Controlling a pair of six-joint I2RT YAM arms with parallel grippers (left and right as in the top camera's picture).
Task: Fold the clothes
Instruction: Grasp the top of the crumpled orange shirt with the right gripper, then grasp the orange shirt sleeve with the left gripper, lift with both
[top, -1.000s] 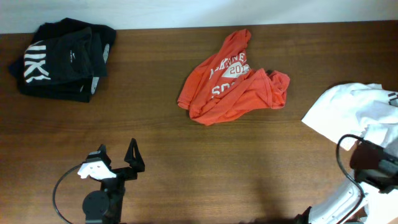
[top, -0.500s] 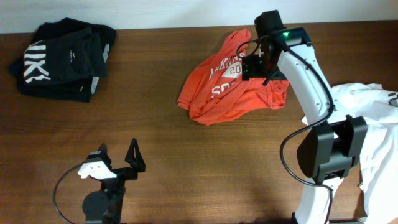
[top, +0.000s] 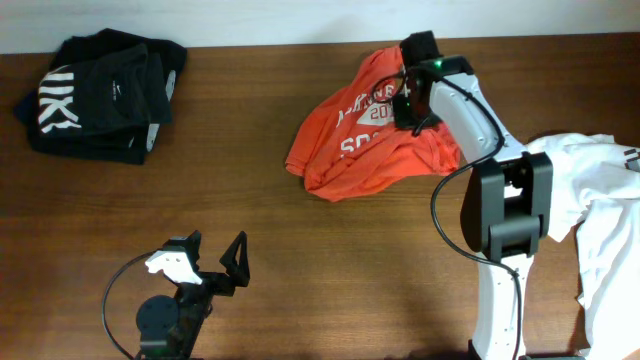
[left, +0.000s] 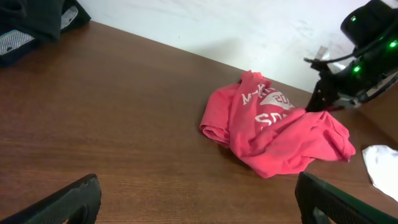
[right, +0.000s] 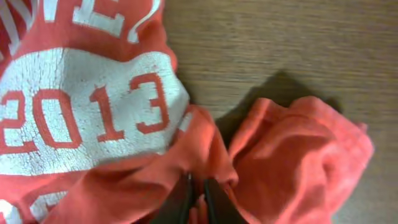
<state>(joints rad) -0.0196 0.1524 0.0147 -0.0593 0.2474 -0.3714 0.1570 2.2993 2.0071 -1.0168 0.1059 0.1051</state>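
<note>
My right arm has just reached the orange shirt, crumpled at the back of the worktop. The right jaws now pinch a fold of it. The left jaws stand apart, idle. I think the shirt must be spread flat first.

Folded stack far left, crumpled shirt centre, loose cloth right, all on table

Overhead looks down; left wrist views orange shirt distantly, right wrist closely.
</note>
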